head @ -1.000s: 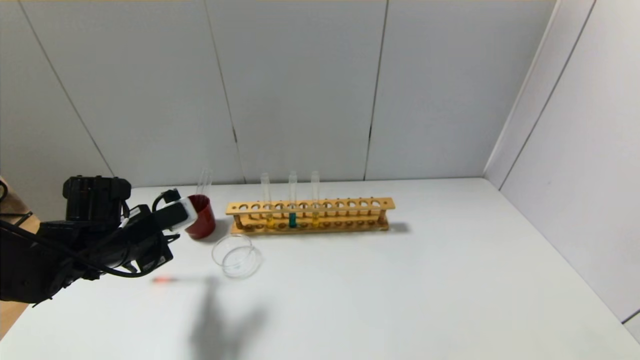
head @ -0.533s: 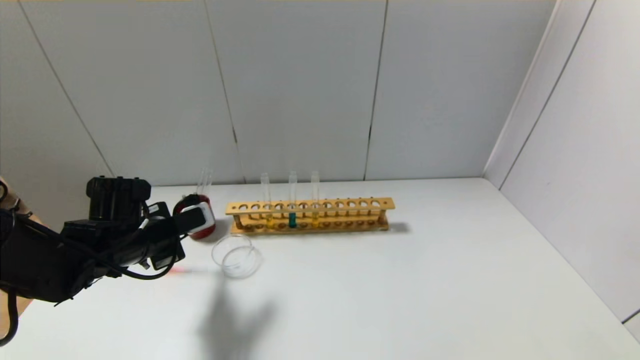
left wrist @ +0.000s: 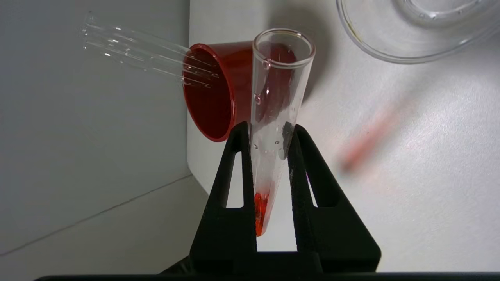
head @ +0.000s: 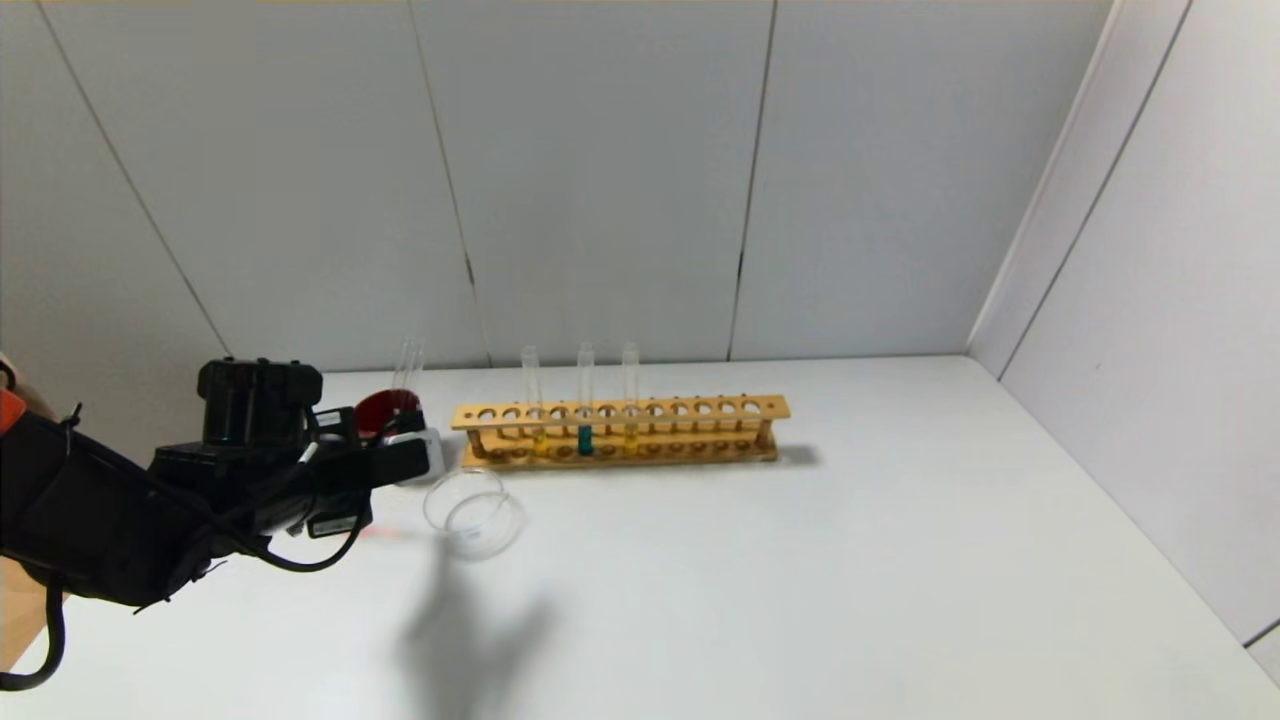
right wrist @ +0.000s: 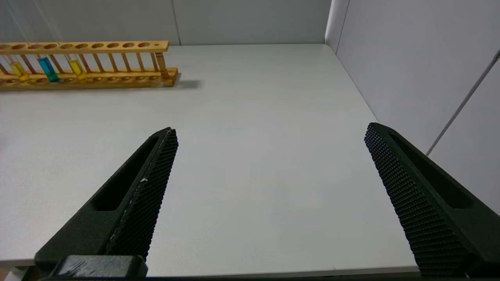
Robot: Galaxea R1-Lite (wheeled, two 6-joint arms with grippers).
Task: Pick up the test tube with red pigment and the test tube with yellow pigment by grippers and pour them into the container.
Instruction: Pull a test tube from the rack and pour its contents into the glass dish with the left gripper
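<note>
Only the left wrist view shows the left gripper (left wrist: 268, 134) clamped on the red tube (left wrist: 273, 117), a little red liquid at its round end, its mouth near the red cup (left wrist: 218, 89) and the glass dish (left wrist: 375, 50). From the head view the gripper (head: 425, 457) hides the tube, just left of the dish (head: 473, 512). The right gripper (right wrist: 269, 136) hangs with fingers wide apart over the table (right wrist: 254, 97); no writing shows.

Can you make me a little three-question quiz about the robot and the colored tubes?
1. True or false: the left hand is shut on the red tube.
2. What color is the liquid in the middle tube in the wooden rack? A) teal B) purple C) pink
3. Fill in: the right hand is ___.

Key: 1 true. 2 A, the teal tube stands between two yellow tubes. 3 open.
</note>
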